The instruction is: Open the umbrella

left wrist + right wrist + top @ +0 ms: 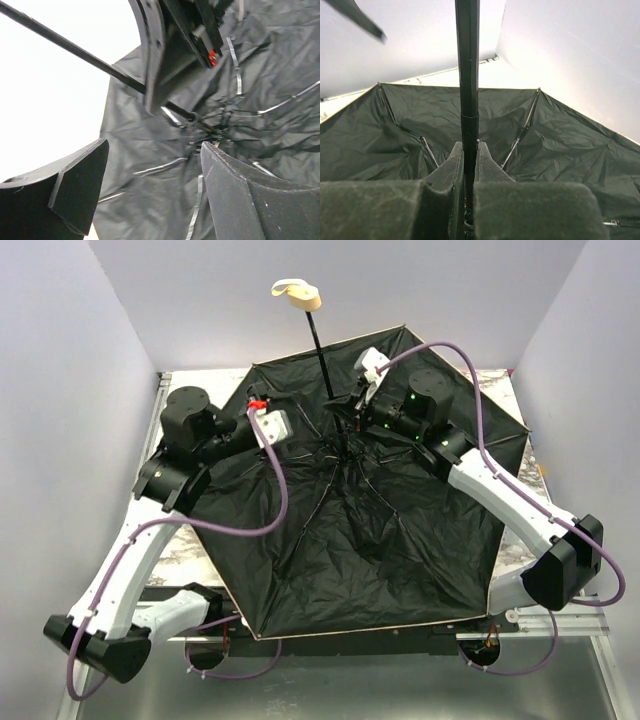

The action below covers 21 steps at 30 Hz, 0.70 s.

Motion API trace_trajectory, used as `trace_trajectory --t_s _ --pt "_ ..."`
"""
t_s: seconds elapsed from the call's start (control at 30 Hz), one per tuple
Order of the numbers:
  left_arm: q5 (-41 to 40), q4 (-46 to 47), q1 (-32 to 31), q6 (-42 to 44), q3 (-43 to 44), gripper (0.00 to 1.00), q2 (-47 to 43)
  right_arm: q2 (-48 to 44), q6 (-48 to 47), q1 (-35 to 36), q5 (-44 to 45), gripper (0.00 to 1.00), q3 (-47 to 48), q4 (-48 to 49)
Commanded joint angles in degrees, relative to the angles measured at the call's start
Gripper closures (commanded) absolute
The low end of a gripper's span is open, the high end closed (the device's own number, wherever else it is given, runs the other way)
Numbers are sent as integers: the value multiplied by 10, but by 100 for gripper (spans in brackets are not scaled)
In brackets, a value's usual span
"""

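The umbrella lies spread open on the table, black lining and thin ribs facing up. Its slim black shaft rises toward the back, and the beige handle knob is at the top. My right gripper is shut on the shaft just above the hub; in the right wrist view the pads clamp the shaft. My left gripper hovers over the lining left of the hub, wide open and empty. The left wrist view shows the shaft and the right gripper.
The canopy covers most of the marble table and overhangs its front edge. Pale walls enclose the back and both sides. Purple cables loop over the canopy from both arms.
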Motion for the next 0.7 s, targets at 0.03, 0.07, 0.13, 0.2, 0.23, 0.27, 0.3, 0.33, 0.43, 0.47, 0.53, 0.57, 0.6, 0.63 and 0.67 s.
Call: trace_trajectory --t_s 0.03,0.07,0.13,0.2,0.23,0.27,0.3,0.33,0.43,0.47,0.53,0.57,0.6,0.63,0.67 --pt "-73 80 -1 144 2 29 -47 -5 -68 -1 -5 100 6 24" --pt "-50 67 -2 202 2 29 -50 -4 -67 -1 -17 100 4 27" --pt "-63 46 -25 360 -10 28 -56 5 -80 -1 -48 100 22 -2" --pt "-90 3 -46 538 -17 27 -61 19 -83 -1 -59 100 44 -35" --pt "-117 -9 -59 620 -21 26 -60 26 -86 -1 -60 100 53 -54" --pt "-144 -10 -73 675 -23 26 -58 34 -93 -1 -60 100 63 -67" --pt "-174 -9 -81 730 -20 26 -52 42 -101 -1 -63 100 73 -98" --pt "-197 -11 -88 772 -12 25 -43 50 -107 -1 -63 100 86 -120" --pt "-271 13 -104 836 11 24 -7 68 -124 0 -65 100 115 -168" --pt "-286 24 -108 860 17 24 4 70 -128 0 -64 100 121 -179" --pt "-304 48 -108 888 27 23 19 78 -141 0 -66 100 136 -205" --pt "-311 39 -108 902 38 23 26 80 -147 0 -68 100 143 -215" --pt "-316 35 -108 907 50 24 34 82 -153 0 -71 100 147 -225" --pt "-323 34 -108 911 60 24 41 83 -164 -1 -74 100 152 -234" --pt "-335 34 -108 914 72 24 51 84 -172 -1 -75 100 155 -244"
